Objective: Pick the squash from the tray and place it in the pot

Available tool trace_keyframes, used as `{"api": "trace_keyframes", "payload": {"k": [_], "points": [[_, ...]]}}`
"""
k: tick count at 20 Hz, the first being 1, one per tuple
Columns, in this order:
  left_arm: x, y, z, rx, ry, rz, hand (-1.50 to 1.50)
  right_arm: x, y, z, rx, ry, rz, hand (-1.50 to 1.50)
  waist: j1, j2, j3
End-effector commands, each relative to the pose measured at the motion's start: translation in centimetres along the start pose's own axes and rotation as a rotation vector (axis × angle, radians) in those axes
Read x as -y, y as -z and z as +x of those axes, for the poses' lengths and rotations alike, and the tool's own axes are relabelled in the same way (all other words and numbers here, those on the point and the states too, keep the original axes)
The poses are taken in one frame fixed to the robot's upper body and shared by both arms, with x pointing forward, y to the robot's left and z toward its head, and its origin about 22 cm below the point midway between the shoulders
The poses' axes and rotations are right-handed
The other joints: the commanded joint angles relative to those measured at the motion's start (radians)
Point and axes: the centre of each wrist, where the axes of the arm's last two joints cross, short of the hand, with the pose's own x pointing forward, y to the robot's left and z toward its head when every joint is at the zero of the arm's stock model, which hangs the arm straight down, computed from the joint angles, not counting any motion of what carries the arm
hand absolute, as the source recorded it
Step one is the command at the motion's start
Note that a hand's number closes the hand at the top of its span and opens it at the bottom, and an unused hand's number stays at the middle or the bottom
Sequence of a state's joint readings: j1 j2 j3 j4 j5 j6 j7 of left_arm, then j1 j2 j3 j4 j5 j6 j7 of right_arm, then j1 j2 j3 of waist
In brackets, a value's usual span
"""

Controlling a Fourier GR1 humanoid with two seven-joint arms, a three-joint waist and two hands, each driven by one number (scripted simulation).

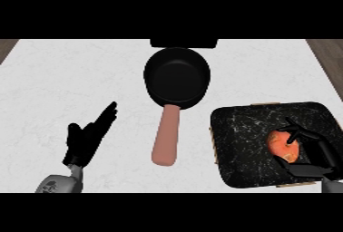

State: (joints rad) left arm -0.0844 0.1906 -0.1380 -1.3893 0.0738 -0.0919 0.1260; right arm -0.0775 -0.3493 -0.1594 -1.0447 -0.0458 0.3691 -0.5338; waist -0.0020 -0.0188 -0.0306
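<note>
Right robot hand point(309, 154) curls round the orange squash point(282, 145) on my dark tray point(248, 136): grasping step. Next I lift toward the black pot point(177, 77). Left robot hand point(87, 136) is held open above the desk point(80, 81).

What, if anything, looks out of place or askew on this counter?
Nothing stands out. The pan sits upright and empty, handle toward the robot. The tray lies flat, and the squash on it looks whole, with the right hand curled round it. Nothing is spilled.
</note>
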Motion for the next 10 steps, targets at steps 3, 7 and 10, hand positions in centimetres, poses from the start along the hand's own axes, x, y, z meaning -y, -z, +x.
{"api": "trace_keyframes", "payload": {"k": [3, 7, 10], "points": [[-0.1, 0.3, -0.6, -0.03, 0.015, 0.005, 0.0, -3.5, -0.7, -2.5, 0.05, 0.098, -0.013, 1.5, 0.001, 0.02, 0.031], [1.4, -0.1, -0.5, -0.016, 0.011, -0.016, 0.0, -0.3, 3.8, 0.4, 0.095, -0.038, 0.033, 1.5, 0.024, 0.023, 0.032], [-0.2, 1.1, -0.4, -0.027, -0.01, -0.042, 0.0, 3.2, 7.6, 3.4, 0.086, -0.077, 0.14, 1.5, 0.05, 0.037, 0.034]]}}
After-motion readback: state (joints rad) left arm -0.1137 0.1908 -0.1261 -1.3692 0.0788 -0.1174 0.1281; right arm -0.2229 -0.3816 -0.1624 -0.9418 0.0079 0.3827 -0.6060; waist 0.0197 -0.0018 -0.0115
